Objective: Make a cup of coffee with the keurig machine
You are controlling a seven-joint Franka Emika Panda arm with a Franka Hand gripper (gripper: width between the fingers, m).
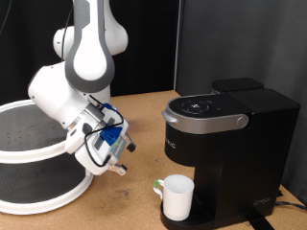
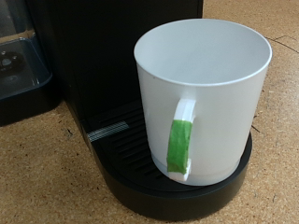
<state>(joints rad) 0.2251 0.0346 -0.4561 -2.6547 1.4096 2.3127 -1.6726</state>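
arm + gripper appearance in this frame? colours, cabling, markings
The arm has glossy white rounded shells with grey joint sections. The gripper end is white, carrying a blue block and loose black cables. No markings are legible. The wrist view shows none of it.

Small white cup [image 2: 201, 93]: smooth, slightly glossy, ceramic-looking; green matte tape-like strip [image 2: 181, 147] down its handle. Boxy black keurig machine [image 1: 230, 144]: matte plastic body, satin silver-grey lid band, glossy dark top panel. Round drip tray [image 2: 131, 173]: ribbed black plastic. Tabletop [image 2: 42, 177]: speckled brown particle-board look, rough matte. White robot arm [image 1: 82, 67]: smooth glossy plastic shells.
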